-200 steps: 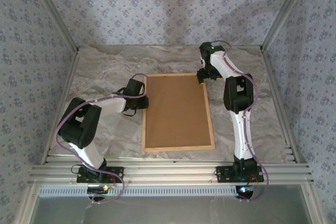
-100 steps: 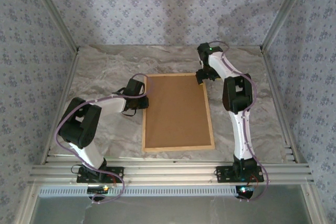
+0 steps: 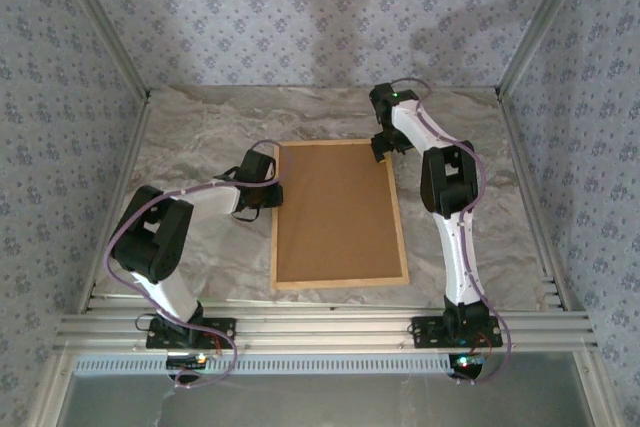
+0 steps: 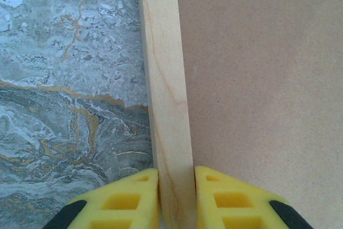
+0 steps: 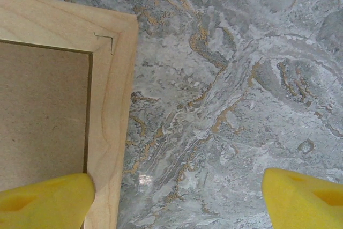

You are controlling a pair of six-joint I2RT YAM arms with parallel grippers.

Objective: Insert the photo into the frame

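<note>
Down low, left end effector astride frame.

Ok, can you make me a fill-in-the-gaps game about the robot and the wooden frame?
1. The left gripper is ___ on a long rail of the frame.
2. The right gripper has its jaws ___ by the frame's far corner.
3. The backing board inside the frame is coloured ___.
4. The frame lies flat on the ___-patterned table.

Missing words: shut; open; brown; marble.
</note>
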